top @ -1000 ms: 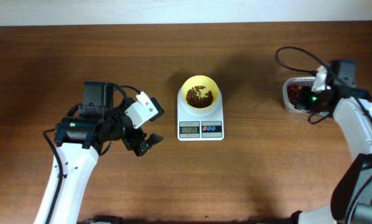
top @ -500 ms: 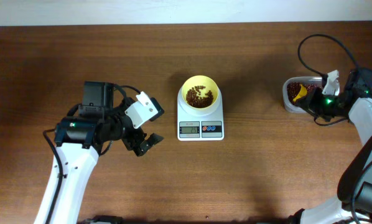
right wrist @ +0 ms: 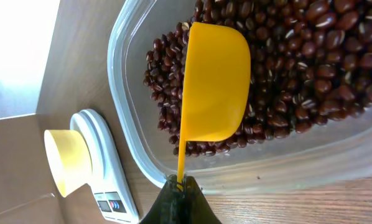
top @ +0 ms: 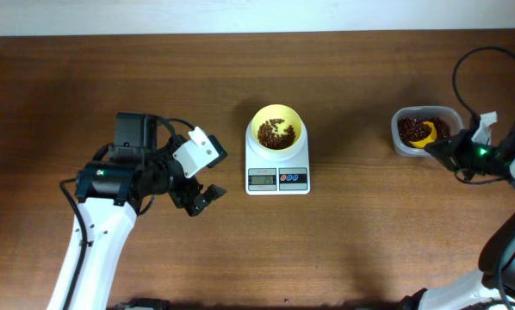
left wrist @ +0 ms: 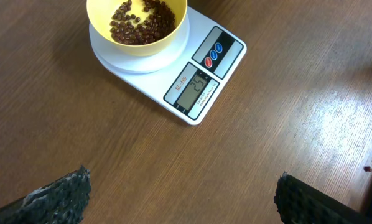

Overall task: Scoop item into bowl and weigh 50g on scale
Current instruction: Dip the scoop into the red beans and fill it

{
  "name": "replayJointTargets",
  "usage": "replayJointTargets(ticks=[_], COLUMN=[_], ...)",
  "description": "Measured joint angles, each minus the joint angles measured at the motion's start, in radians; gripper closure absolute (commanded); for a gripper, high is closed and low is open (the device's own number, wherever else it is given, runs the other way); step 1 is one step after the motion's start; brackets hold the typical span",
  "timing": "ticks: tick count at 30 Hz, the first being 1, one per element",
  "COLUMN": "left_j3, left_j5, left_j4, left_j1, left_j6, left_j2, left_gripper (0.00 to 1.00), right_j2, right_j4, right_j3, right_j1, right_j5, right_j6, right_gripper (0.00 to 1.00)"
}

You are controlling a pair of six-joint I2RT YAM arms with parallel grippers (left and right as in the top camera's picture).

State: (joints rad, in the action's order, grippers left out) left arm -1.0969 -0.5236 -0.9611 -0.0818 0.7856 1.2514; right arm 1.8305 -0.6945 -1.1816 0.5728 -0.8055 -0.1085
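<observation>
Beans, small and dark red-brown, fill a clear plastic tub at the right edge of the table. A smaller heap of them lies in the pale yellow bowl, which sits on the white scale at the table's centre. The right gripper is clamped on the thin handle of an orange-yellow scoop, whose cup rests on the beans in the tub and shows none inside. The left gripper hangs left of the scale with its jaws wide apart, holding nothing. The scale's display seems to read well short of target, though its digits are small. A good scoop likely means pushing the cup's edge under the beans, taking a modest load, lifting level, then tipping gradually over the bowl.
</observation>
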Motion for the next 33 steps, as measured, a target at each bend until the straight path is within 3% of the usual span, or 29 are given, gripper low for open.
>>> replayJointTargets(ticks=[13, 33], left_j3=[0.000, 0.000], left_j5=[0.000, 0.000], left_j4=[0.000, 0.000], left_j1=[0.000, 0.000], left_j6=[0.000, 0.000], left_j2=[0.000, 0.000], left_gripper=[0.01, 0.01], right_j2=[0.003, 0.003], right_j4=[0.007, -0.050], right_j3=[0.001, 0.002], right_j1=[0.093, 0.115], right_j5=[-0.214, -0.345], right_j6=[0.000, 0.084], right_gripper=[0.96, 0.96])
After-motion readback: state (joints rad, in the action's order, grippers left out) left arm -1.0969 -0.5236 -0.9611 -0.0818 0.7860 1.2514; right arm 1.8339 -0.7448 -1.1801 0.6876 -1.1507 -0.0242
